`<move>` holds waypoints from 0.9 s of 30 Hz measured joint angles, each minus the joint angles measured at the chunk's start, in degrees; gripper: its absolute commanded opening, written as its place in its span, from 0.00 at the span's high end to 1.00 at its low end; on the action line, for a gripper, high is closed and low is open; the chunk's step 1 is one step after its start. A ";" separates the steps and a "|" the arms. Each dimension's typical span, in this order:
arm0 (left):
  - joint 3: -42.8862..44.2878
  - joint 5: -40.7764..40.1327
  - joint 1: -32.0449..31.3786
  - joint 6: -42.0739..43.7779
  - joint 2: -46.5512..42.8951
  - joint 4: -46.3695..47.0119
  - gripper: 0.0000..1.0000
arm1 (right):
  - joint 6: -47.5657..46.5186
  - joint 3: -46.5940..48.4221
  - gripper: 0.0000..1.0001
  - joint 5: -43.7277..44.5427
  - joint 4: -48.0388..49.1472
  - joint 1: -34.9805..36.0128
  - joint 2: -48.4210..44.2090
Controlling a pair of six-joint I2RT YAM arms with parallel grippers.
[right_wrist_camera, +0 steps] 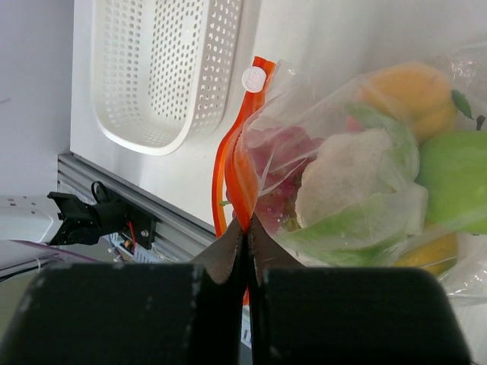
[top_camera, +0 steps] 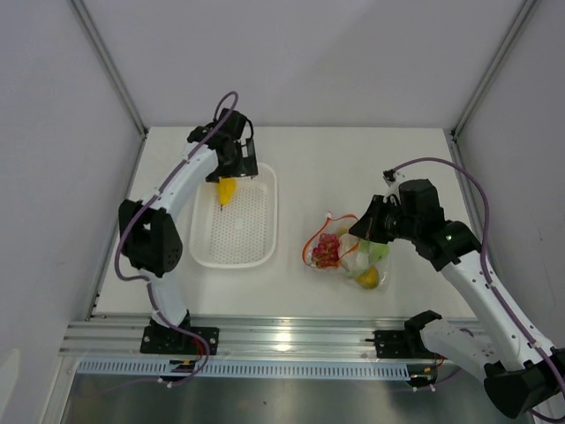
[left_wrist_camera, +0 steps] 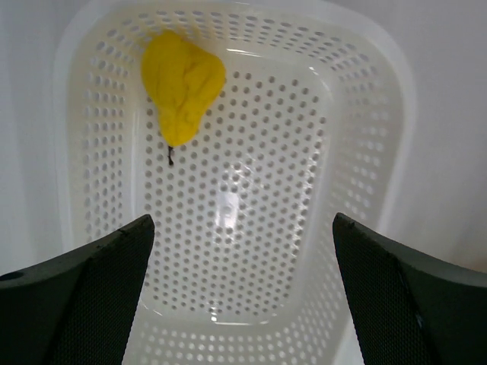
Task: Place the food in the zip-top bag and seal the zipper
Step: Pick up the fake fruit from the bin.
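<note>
Right end effector is pinched shut on the zipper at the mouth of the zip-top bag, likely steadying it for loading; most food sits inside. At the bag's 10 o'clock, the left end effector hangs spread wide over the white basket, where a yellow fruit lies at 11 o'clock, probably the next pick.

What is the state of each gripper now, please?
Left gripper: open, holding nothing, over the basket.
Right gripper: shut on the zipper of the zip-top bag.
</note>
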 measured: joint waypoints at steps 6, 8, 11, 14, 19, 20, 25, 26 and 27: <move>0.20 -4.76 1.14 11.02 9.49 2.36 0.02 | -0.72 0.00 1.00 -0.44 1.16 0.00 1.25; 0.39 -5.53 1.38 13.94 11.47 3.13 0.04 | -1.07 0.00 1.00 -0.61 1.49 0.00 1.81; 0.79 -5.05 2.32 16.96 12.48 4.00 0.06 | -1.95 0.00 1.00 -0.98 2.16 0.00 2.64; 3.58 -4.37 3.43 19.39 13.62 4.20 0.11 | -2.38 -0.02 1.00 -1.22 2.58 -0.02 3.06; 11.47 -4.61 4.52 22.29 17.53 4.00 0.16 | -3.43 -0.50 1.00 -1.99 3.91 -0.55 3.26; 12.59 -4.66 4.59 22.75 18.34 3.85 0.17 | -3.50 -0.72 1.00 -2.19 4.28 -0.70 3.30; 14.80 -5.25 4.61 24.28 21.24 2.45 0.18 | -3.91 -2.08 1.00 -3.37 6.12 -1.42 3.56; 14.78 -5.31 4.61 24.39 21.62 2.01 0.19 | -4.04 -2.34 1.00 -3.48 6.40 -1.53 3.56; 14.78 -5.35 4.61 24.63 21.90 1.70 0.19 | -4.09 -2.54 1.00 -3.67 6.51 -1.70 3.56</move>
